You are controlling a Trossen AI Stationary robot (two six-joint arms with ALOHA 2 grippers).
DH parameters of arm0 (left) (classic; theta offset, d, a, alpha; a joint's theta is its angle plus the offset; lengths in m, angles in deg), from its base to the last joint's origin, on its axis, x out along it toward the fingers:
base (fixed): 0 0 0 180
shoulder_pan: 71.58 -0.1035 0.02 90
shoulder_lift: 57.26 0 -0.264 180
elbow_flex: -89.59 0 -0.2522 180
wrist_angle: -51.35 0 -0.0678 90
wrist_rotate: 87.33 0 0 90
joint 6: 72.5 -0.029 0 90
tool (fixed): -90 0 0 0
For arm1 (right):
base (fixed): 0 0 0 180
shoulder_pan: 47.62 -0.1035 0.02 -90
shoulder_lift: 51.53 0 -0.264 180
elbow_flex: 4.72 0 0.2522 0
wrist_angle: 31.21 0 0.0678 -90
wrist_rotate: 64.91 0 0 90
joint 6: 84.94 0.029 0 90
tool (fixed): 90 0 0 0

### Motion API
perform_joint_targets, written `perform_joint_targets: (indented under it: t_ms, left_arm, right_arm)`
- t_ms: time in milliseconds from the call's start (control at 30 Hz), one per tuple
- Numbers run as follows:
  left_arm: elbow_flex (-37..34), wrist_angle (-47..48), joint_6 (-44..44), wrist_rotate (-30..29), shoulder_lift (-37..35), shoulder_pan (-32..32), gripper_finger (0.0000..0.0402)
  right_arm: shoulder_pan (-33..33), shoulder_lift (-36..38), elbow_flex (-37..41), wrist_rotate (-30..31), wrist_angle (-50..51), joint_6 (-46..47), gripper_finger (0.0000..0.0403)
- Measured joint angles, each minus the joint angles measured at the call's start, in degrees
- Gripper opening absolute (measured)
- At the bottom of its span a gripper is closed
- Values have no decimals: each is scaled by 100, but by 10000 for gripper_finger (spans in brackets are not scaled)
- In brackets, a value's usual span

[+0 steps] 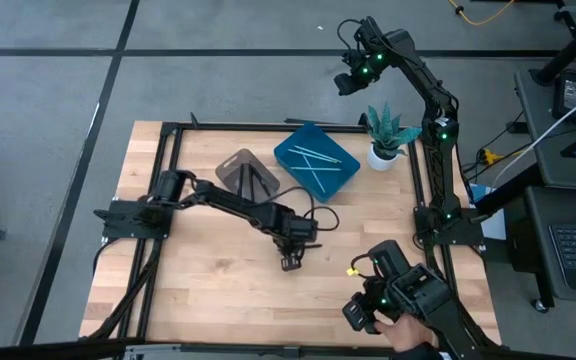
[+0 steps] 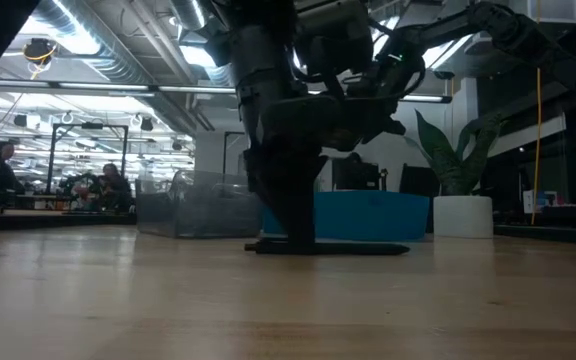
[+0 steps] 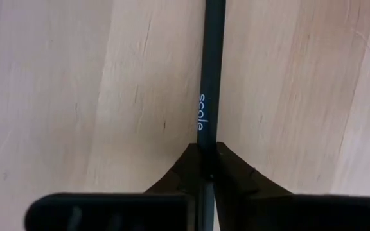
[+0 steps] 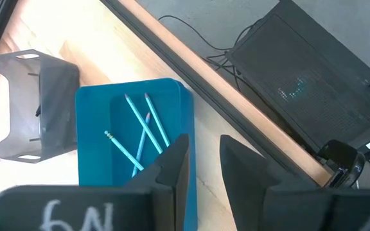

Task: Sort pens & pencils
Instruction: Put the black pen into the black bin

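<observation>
With fingers pinched on the black stick [image 3: 211, 83], which lies flat on the table [image 1: 208, 270] mid-board, L gripper [image 1: 290, 262] should lift straight, w/o tilt. R gripper [image 4: 203, 160] hangs spread above the blue tray [image 4: 95, 128], which holds light-blue sticks [image 4: 143, 131].

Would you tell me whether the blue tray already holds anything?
Yes: the blue tray holds several light blue sticks, lying crossed inside it.
</observation>
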Motion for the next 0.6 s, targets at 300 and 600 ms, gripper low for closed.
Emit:
perform_joint_targets:
  t_ms: [300, 600]
  left_arm:
    - [641, 823, -3, -318, 29, 121, 13]
    - [1592, 2663, 311, -510, 14, 274, 12]
  right_arm:
    - [-2, 0, -1, -2, -2, 0, 90]
    - [-2, 0, -1, -20, 27, -3, 90]
